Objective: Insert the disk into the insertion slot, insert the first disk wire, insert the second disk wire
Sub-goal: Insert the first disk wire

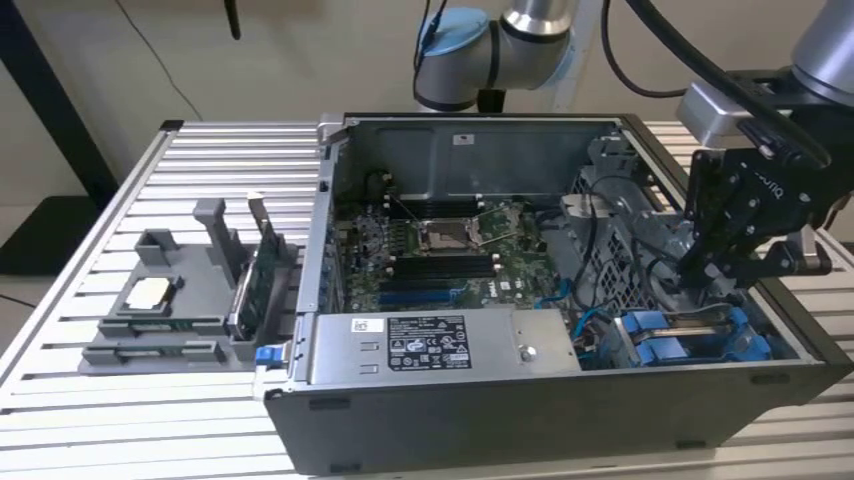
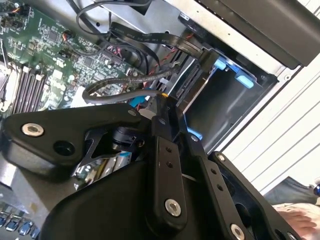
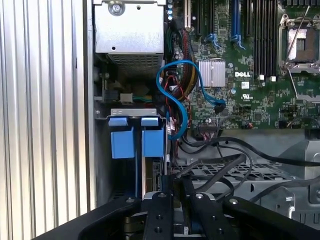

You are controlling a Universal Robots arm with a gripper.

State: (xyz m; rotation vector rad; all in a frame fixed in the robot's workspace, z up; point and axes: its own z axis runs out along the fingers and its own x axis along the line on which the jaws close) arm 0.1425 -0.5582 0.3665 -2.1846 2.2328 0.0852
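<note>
Jaws: nearly shut. Gripper (image 3: 179, 186) low inside the case (image 1: 467, 420), tips beside black cables (image 3: 220, 162). Just beyond, disk (image 3: 152, 150) sits in the slot (image 3: 127, 112), next to another blue frame (image 3: 122, 142).

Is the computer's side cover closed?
No, the computer case lies open in the exterior view, with its green motherboard showing inside.
</note>
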